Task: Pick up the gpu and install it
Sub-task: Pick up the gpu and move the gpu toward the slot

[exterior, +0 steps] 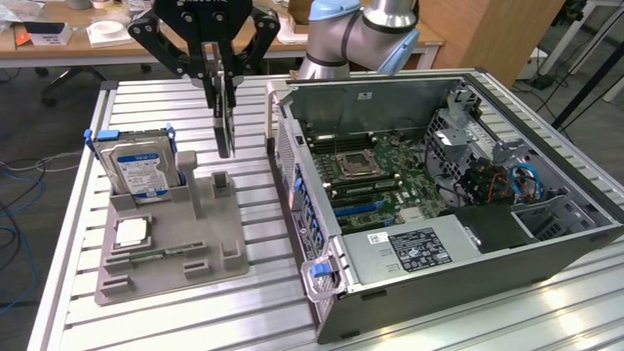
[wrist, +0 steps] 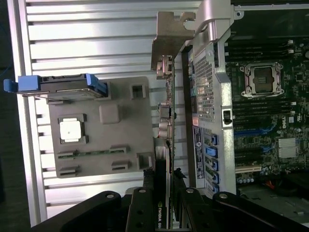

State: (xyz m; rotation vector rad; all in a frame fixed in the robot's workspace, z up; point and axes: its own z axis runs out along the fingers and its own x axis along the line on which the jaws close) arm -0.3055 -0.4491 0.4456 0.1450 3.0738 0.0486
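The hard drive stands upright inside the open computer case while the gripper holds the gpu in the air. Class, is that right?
Not quite. The hard drive stands upright in the grey tray, not inside the open computer case, as the exterior view shows. The rest holds: the gripper holds the gpu in the air.

gpu [exterior: 225, 128]: one
hard drive [exterior: 139, 170]: one
processor chip [exterior: 131, 232]: one
memory stick [exterior: 148, 256]: one (on the tray)
holder tray [exterior: 180, 223]: one
computer case [exterior: 419, 314]: one
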